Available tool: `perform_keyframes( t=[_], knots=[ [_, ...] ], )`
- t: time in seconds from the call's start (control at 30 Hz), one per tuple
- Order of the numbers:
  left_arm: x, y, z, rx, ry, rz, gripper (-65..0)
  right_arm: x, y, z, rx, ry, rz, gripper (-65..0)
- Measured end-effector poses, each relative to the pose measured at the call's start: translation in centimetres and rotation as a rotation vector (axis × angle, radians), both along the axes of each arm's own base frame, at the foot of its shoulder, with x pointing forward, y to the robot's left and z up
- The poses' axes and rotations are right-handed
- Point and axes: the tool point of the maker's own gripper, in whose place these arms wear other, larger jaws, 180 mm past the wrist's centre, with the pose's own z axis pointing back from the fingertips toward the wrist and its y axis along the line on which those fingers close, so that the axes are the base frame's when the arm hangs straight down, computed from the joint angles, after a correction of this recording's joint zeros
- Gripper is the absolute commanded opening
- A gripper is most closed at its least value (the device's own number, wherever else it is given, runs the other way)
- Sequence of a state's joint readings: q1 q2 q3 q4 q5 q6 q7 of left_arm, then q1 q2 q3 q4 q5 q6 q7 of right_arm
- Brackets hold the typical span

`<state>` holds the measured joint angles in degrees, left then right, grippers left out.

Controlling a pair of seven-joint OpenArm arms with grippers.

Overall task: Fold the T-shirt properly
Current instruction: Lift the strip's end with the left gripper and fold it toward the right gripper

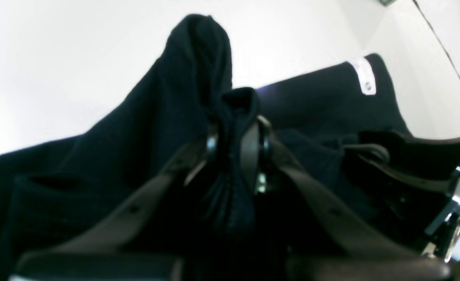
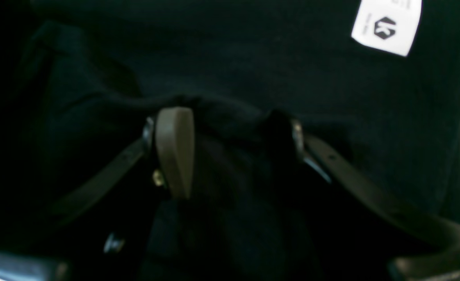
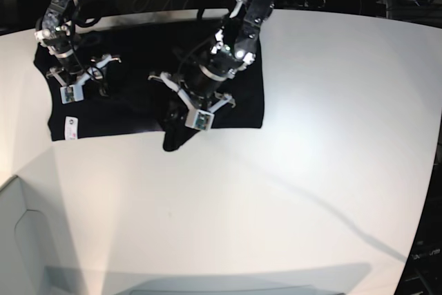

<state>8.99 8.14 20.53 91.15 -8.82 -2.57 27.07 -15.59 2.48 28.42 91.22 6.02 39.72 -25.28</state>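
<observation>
Left hand (image 1: 236, 144) pinching T-shirt (image 3: 138, 88), right hand (image 2: 230, 152) apparently spread.

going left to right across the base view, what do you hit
small white tag on the shirt's corner → right gripper, open over the cloth → left gripper, shut on a fold of the plain black cloth T-shirt → bare white table

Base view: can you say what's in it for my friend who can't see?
A black T-shirt lies on a white table. The left gripper pinches a bunch of cloth near the front edge, and the right gripper hovers part open over the shirt.
</observation>
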Motion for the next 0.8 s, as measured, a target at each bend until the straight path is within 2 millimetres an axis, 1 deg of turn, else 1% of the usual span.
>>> perform_keyframes(
  t=[0.17, 0.23, 0.33, 0.37, 0.47, 0.57, 0.63, 0.73, 0.8],
  knots=[
    [-0.1, -0.2, -0.4, 0.004, 0.007, -0.007, -65.0, 0.0, 0.0, 0.0, -0.001, 0.0, 0.0, -33.3],
    [-0.3, -1.1, 0.0, 0.007, -0.006, -0.038, -65.0, 0.0, 0.0, 0.0, -0.001, 0.0, 0.0, -33.3],
    [-0.4, -3.0, 1.2, -0.011, -0.036, -0.086, -65.0, 0.0, 0.0, 0.0, -0.001, 0.0, 0.0, -33.3],
    [-0.5, -3.3, 1.3, -0.02, -0.035, -0.091, -65.0, 0.0, 0.0, 0.0, 0.0, 0.0, 0.0, -33.3],
    [-0.5, -3.2, 1.2, -0.013, -0.032, -0.094, -65.0, 0.0, 0.0, 0.0, 0.0, -0.001, 0.0, -33.3],
    [0.0, -3.1, 1.5, -0.01, -0.048, -0.092, -65.0, 0.0, 0.0, 0.0, -0.001, 0.0, 0.0, -33.3],
    [0.0, -3.1, 1.5, -0.011, -0.048, -0.092, -65.0, 0.0, 0.0, 0.0, -0.001, 0.0, 0.0, -33.3],
    [-0.3, -3.3, 0.5, -0.001, -0.02, -0.099, -64.8, 0.0, 0.0, 0.0, 0.0, 0.0, 0.0, -33.3],
    [-0.4, -3.3, 0.3, 0.004, -0.011, -0.102, -61.8, 0.0, 0.0, 0.0, -0.001, 0.0, 0.0, -33.3]
  ],
)
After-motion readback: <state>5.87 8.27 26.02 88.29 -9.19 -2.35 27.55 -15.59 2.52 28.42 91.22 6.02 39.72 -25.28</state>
